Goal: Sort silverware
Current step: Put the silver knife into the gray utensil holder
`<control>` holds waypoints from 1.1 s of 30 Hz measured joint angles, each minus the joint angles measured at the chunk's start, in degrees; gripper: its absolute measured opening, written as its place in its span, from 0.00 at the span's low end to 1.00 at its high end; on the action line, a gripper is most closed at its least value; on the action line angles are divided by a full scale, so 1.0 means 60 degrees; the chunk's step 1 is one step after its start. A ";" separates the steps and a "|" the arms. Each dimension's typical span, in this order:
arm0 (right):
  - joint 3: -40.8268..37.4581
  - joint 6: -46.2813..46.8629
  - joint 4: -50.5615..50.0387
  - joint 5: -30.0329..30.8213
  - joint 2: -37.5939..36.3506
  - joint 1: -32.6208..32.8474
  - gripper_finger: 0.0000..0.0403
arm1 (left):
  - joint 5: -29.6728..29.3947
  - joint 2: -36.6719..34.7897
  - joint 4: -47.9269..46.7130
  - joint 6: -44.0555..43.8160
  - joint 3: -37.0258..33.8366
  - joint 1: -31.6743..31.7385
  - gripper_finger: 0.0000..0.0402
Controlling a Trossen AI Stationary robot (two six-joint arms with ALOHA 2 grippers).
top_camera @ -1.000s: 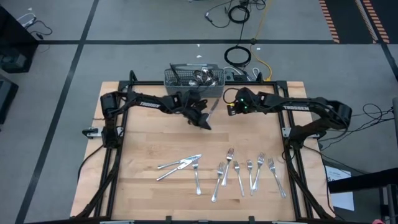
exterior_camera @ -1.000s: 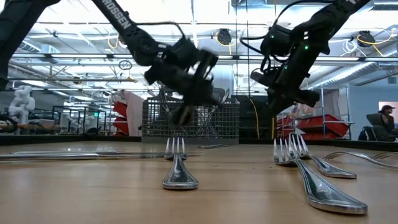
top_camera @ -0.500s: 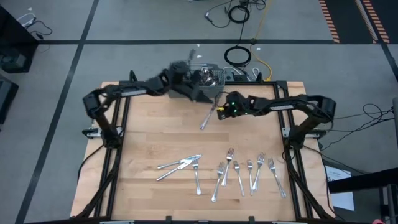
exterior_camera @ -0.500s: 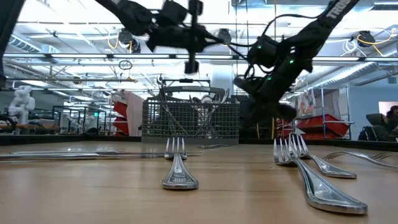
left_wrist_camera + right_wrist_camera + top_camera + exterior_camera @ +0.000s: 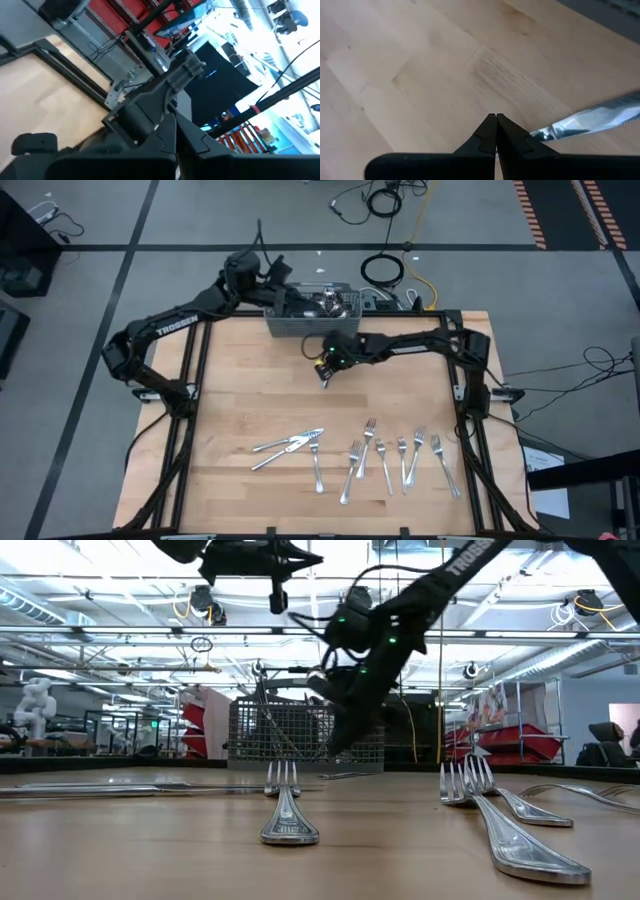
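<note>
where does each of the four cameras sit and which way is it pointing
High view: above the table, looking straight down; both arms, basket, forks.
Low view: at tabletop height, looking level past forks to the basket; right arm's hand descends.
Left wrist view: raised, facing the room; shut left hand.
Right wrist view: facing the tabletop; shut right hand gripping a knife.
High and low views share the basket and forks.

A: Items, near table edge?
B: One fork at six o'clock; fork cluster at four o'clock.
A: Behind?
B: Mesh basket at centre; right gripper, fingers together, before it; left arm at twelve o'clock.
</note>
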 joint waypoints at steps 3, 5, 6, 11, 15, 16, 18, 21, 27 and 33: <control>0.0499 -0.0218 -0.0554 0.0144 0.0270 0.0174 0.00 | -0.0004 0.0000 -0.0454 0.0221 0.0000 0.0128 0.00; 0.0474 -0.0221 -0.0681 0.0209 0.0283 0.0309 0.00 | -0.0008 0.0000 -0.0918 0.0510 0.0000 0.0230 0.00; 0.0439 -0.0217 -0.0695 0.0293 0.0283 0.0363 0.00 | -0.0015 0.0000 -0.1134 0.0688 0.0000 0.0248 0.00; 0.0299 -0.0246 -0.1003 0.0356 0.0287 0.0536 0.00 | -0.0030 0.0000 -0.2046 0.1427 0.0000 0.0288 0.00; 0.0283 -0.0279 -0.0851 0.0403 0.0287 0.0642 0.00 | -0.0037 0.0000 -0.2204 0.1627 0.0000 0.0282 0.00; 0.0283 -0.0279 -0.0752 0.0390 0.0287 0.0660 0.00 | -0.0044 0.0000 -0.2196 0.1639 0.0000 0.0288 0.00; 0.0283 -0.0252 -0.0553 0.0374 0.0287 0.0667 0.00 | -0.0075 0.0000 -0.2194 0.1720 0.0000 0.0288 0.00; 0.0283 -0.0217 -0.0491 0.0391 0.0294 0.0663 0.00 | -0.0122 0.0000 -0.2271 0.1830 0.0000 0.0288 0.00; 0.0284 -0.0006 -0.0243 0.0360 0.0797 0.0876 0.00 | -0.0170 0.0000 -0.2395 0.1858 0.0000 0.0284 0.00; 0.0294 0.0345 -0.0290 0.0646 0.0825 0.1389 0.00 | -0.0252 0.0000 -0.2424 0.1858 0.0000 0.0322 0.01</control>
